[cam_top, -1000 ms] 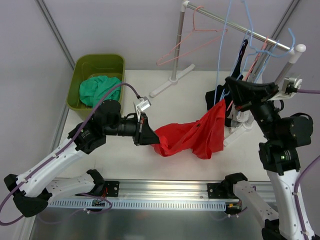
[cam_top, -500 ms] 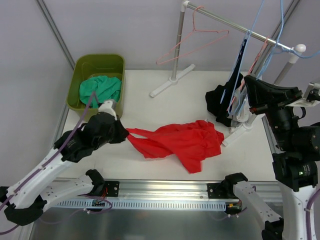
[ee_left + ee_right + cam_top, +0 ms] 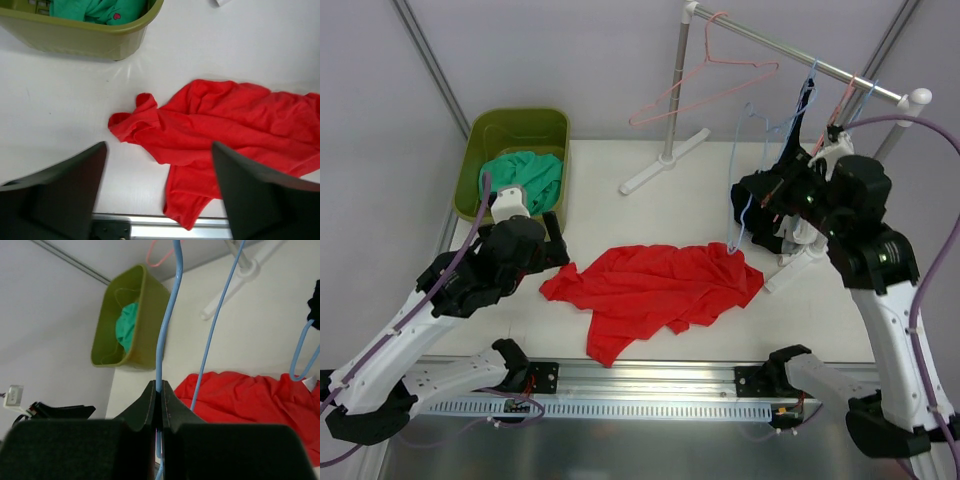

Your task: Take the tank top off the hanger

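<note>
The red tank top lies crumpled on the white table, free of the hanger; it also shows in the left wrist view and the right wrist view. My left gripper hovers just left of the top's left edge, jaws wide open with nothing between them. My right gripper is raised near the rack, shut on the thin light-blue hanger. The bare hanger dangles over the top's right end.
An olive bin holding a green garment stands at the back left. A garment rack with a pink hanger and a hanging black garment stands at the back right. A metal rail runs along the near edge.
My left gripper pulled the red top leftward off the hanger, then opened and let it drop onto the table. My right gripper stayed shut on the blue hanger and shifted left.
</note>
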Tool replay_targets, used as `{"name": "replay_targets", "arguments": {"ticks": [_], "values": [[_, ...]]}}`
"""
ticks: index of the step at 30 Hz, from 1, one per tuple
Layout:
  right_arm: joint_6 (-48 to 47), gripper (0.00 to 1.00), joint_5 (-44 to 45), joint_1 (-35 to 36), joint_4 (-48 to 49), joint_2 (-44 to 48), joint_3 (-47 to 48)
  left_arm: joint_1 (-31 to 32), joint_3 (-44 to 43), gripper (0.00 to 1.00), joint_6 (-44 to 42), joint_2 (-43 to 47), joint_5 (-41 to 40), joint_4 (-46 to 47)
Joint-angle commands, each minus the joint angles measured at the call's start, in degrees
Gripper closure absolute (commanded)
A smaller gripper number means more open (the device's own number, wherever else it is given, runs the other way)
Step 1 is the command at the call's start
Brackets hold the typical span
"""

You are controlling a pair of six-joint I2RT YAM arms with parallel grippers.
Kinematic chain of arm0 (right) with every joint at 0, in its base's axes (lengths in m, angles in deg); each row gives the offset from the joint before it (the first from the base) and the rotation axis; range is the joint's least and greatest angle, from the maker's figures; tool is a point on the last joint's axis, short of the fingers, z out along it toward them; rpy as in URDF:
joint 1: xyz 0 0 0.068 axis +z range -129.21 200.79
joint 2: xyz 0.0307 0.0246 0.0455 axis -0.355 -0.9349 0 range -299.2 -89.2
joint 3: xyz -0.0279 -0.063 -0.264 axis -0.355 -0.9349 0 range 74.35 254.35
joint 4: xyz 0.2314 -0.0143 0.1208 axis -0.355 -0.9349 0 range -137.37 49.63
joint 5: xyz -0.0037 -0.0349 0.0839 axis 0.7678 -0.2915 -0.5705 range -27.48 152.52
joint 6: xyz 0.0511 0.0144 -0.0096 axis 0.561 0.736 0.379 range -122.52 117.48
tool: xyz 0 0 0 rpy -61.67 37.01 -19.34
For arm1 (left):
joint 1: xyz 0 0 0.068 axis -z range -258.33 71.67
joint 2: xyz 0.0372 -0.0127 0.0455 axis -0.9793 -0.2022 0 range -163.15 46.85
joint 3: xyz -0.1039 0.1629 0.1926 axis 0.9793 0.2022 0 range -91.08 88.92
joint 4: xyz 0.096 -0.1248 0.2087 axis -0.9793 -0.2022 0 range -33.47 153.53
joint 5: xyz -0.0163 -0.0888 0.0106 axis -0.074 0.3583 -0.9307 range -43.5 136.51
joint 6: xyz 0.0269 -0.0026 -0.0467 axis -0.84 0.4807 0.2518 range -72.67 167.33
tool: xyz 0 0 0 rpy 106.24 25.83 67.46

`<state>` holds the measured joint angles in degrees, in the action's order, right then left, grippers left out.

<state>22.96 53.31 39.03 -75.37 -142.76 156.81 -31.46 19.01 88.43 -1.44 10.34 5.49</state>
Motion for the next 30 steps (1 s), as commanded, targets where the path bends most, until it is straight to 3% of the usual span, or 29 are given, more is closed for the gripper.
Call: {"name": "replay_targets", "arguments": {"ticks": [1, 9, 12, 19, 30], "values": [[-0.68, 1.0, 3.84, 0.39, -2.61, -6.89, 7.09, 0.06, -2.16, 0.01, -2.77, -0.4, 1.96, -0.23], [-9.03, 1.0, 6.92, -0.05, -12.45, -33.67, 37.12, 0.06, -1.38, 0.01, -11.83, -0.23, 17.6, 2.32], [-9.3, 1.0, 7.8, -1.01, -13.16, -38.18, 41.89, 0.06, 0.56, 0.01, -11.57, 1.53, 20.86, 2.49], [-11.76, 1.0, 12.99, -2.33, -13.25, -45.4, 45.78, 0.06, 4.87, 0.01, -11.48, 6.98, 25.87, 2.84], [-11.94, 1.0, 11.32, -1.89, -13.34, -47.86, 40.86, 0.06, 2.68, 0.01, -14.2, 0.76, 28.69, 4.42]]}}
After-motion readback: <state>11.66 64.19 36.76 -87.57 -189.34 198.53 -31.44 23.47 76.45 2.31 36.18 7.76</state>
